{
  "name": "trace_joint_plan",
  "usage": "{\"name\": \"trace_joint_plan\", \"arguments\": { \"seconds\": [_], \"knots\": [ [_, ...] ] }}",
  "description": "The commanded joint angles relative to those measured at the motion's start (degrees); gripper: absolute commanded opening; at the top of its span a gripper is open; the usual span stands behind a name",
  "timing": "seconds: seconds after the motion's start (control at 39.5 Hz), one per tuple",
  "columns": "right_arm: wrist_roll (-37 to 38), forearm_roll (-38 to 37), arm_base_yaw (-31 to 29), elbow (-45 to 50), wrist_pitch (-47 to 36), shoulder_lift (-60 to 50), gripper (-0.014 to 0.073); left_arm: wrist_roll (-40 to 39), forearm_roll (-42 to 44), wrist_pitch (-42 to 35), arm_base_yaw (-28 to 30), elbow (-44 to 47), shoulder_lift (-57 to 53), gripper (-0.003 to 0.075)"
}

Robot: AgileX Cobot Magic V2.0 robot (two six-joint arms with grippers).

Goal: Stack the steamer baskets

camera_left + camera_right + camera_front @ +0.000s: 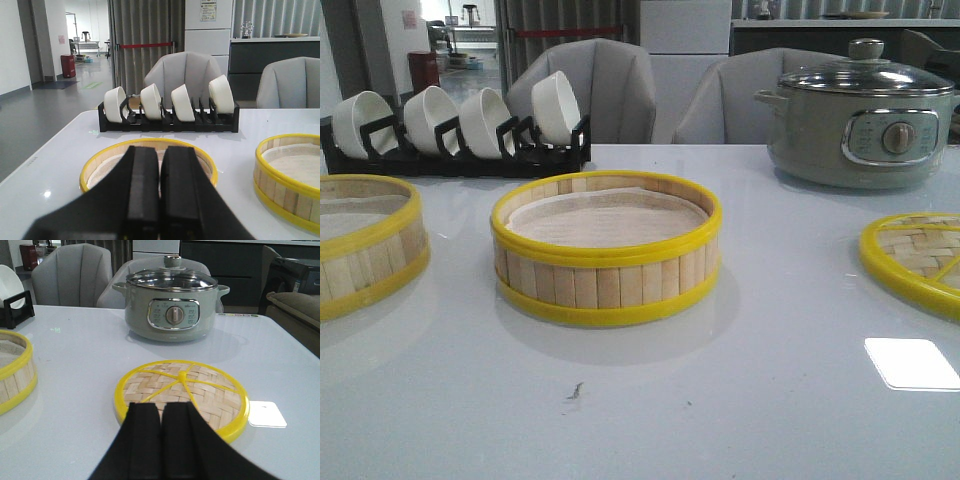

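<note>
One steamer basket (pixel 606 250) stands in the middle of the table; its edge shows in the left wrist view (pixel 289 175) and the right wrist view (pixel 14 371). A second steamer basket (pixel 362 243) sits at the left edge, and the left wrist view shows it (pixel 100 165) just beyond my left gripper (pixel 160 155). That gripper is shut with nothing between its fingers. My right gripper (pixel 161 410) is also shut and empty, hovering in front of the flat woven lid (pixel 210 395). Neither gripper appears in the front view.
A black rack with white bowls (pixel 460 125) stands at the back left. A grey electric pot with a glass lid (pixel 860 120) stands at the back right. The woven lid (pixel 920 255) lies at the right edge. Grey chairs (pixel 610 90) stand behind the table.
</note>
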Motion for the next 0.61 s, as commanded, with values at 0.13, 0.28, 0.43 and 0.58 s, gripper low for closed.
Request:
{"name": "trace_joint_plan", "arguments": {
  "seconds": [0.13, 0.28, 0.43, 0.58],
  "knots": [
    [0.1, -0.6, 0.1, -0.8, -4.6, -1.2, 0.0055, -0.3, 0.0, -4.8, 0.1, 0.0, -0.8, 0.0089],
    [0.1, -0.6, 0.1, -0.8, -4.6, -1.2, 0.0055, -0.3, 0.0, -4.8, 0.1, 0.0, -0.8, 0.0089],
    [0.1, -0.6, 0.1, -0.8, -4.6, -1.2, 0.0055, -0.3, 0.6, -4.8, -0.1, 0.0, -0.8, 0.0089],
    [0.1, -0.6, 0.1, -0.8, -4.6, -1.2, 0.0055, -0.3, -1.5, -3.1, -0.1, -2.1, 1.0, 0.0089]
  ]
}}
